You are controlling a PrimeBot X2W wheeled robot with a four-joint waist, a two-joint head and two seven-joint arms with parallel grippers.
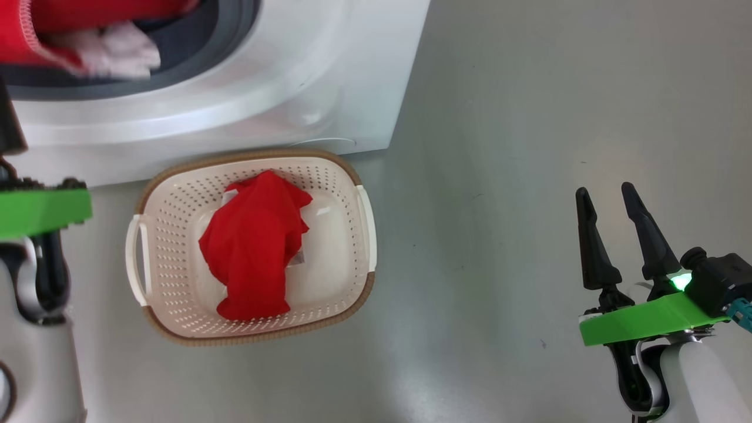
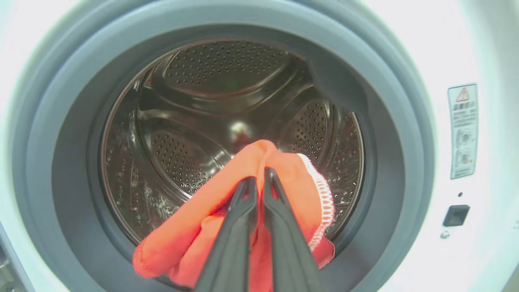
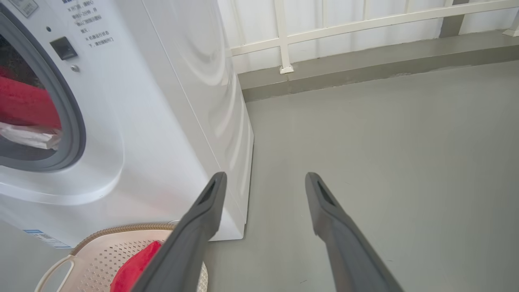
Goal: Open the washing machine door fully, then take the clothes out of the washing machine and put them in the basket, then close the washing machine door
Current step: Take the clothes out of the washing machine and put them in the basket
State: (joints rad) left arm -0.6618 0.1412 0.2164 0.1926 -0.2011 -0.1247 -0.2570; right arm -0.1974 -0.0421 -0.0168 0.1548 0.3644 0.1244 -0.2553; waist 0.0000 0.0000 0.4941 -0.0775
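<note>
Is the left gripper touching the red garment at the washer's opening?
Touching. The left wrist view shows the left gripper shut on a fold of the red garment, with cloth bunched on both sides of its tips.

— What do the arms look like?
— Pale white forearms [image 1: 705, 382], each with a flat bright-green plate [image 1: 640, 320] at the wrist and black joints beneath.
— And the ends?
— Long, dark, tapering fingers [image 1: 593, 247]. By the right pair a small green light [image 1: 681, 281] glows on a black block, with a teal plug [image 1: 741, 311] beside it.
</note>
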